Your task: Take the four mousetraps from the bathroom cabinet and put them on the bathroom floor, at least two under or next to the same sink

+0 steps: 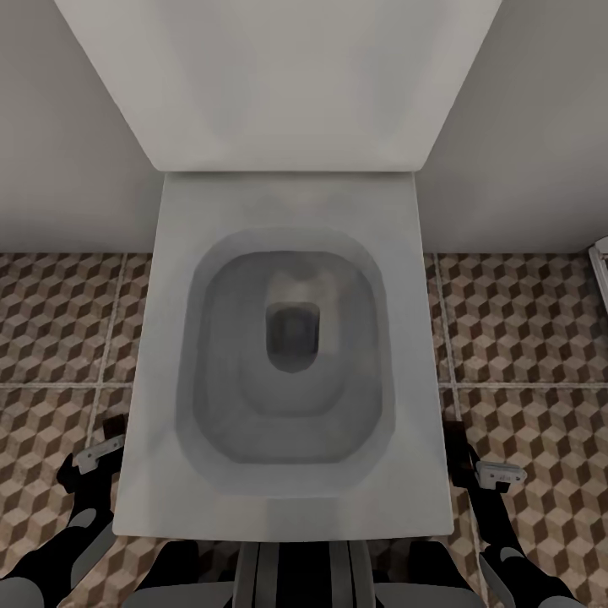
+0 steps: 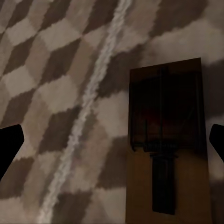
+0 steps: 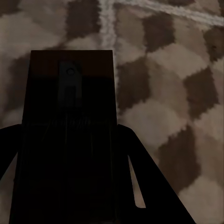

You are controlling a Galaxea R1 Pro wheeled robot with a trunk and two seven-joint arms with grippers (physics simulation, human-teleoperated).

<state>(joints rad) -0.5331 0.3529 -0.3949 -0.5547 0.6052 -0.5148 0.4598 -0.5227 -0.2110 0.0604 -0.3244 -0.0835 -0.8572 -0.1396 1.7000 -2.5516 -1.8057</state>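
One mousetrap (image 2: 165, 140), a tan-brown board with dark wire, lies flat on the cube-patterned bathroom floor (image 2: 51, 79) between the wide-apart fingers of my left gripper (image 2: 112, 144), which is open. In the head view that gripper (image 1: 95, 456) hangs low at the toilet's left side, with the trap as a dark patch (image 1: 114, 422) just beyond it. My right gripper (image 3: 74, 154) is shut on a second mousetrap (image 3: 70, 121), held just above the tiles. The head view has this gripper (image 1: 475, 463) at the toilet's right side. The cabinet and the sink are out of view.
A white toilet (image 1: 287, 498) with its lid up fills the middle, directly ahead between both arms. Pale walls (image 1: 67, 152) stand behind it. Patterned floor (image 1: 523, 338) runs along both sides. A white object's edge (image 1: 601, 263) shows at the far right.
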